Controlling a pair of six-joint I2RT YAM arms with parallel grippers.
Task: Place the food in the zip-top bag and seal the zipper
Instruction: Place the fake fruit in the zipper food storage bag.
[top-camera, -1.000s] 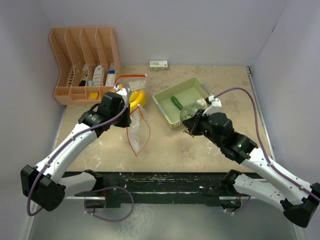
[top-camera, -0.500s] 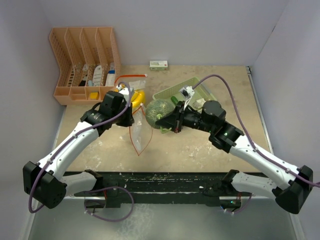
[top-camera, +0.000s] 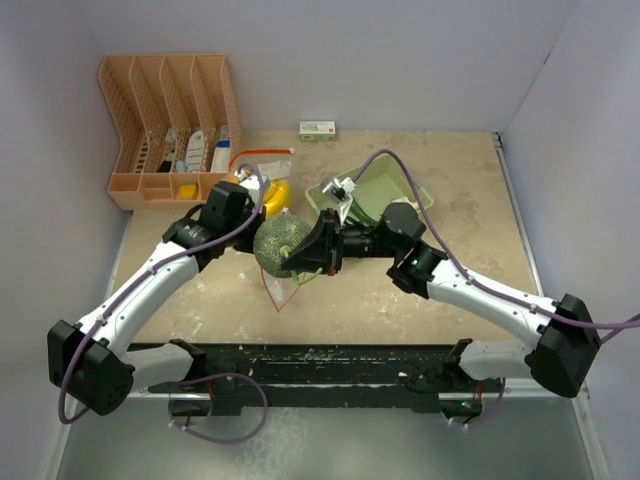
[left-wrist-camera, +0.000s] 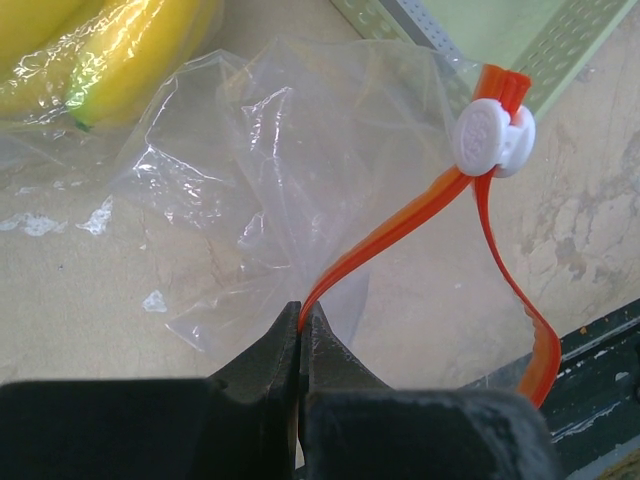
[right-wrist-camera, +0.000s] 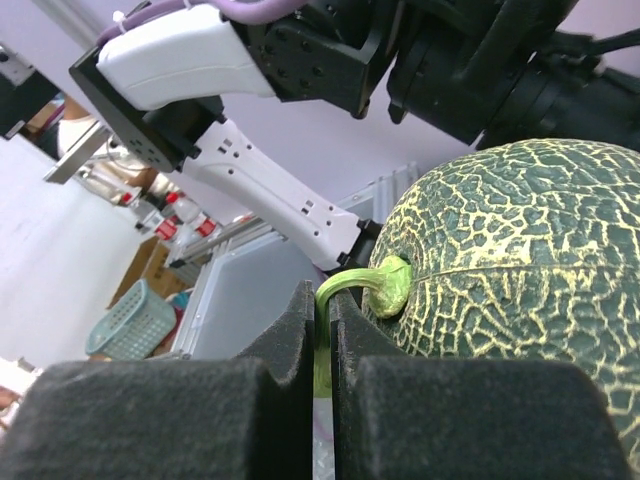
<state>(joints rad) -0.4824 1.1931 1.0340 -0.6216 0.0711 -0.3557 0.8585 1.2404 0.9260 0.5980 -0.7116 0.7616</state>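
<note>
The netted grey-green melon (top-camera: 281, 243) (right-wrist-camera: 520, 280) hangs in the air over the bag's mouth. My right gripper (top-camera: 300, 260) (right-wrist-camera: 322, 300) is shut on its bent green stem. The clear zip-top bag (top-camera: 278, 285) (left-wrist-camera: 280, 170) lies on the table with an orange zipper strip and a white slider (left-wrist-camera: 492, 137). My left gripper (left-wrist-camera: 300, 312) is shut on the orange strip and holds that edge up. From above, the melon mostly covers its fingertips. The yellow banana bunch (top-camera: 275, 195) (left-wrist-camera: 100, 50) lies inside a second bag farther back.
The pale green mesh basket (top-camera: 400, 180) (left-wrist-camera: 520, 40) sits right of the bag, partly under my right arm. An orange slotted rack (top-camera: 170, 125) stands at the back left. A small white box (top-camera: 317, 130) lies by the back wall.
My right arm has swung left, carrying the melon from the basket to above the bag. The left arm has stayed put, still gripping the strip.
</note>
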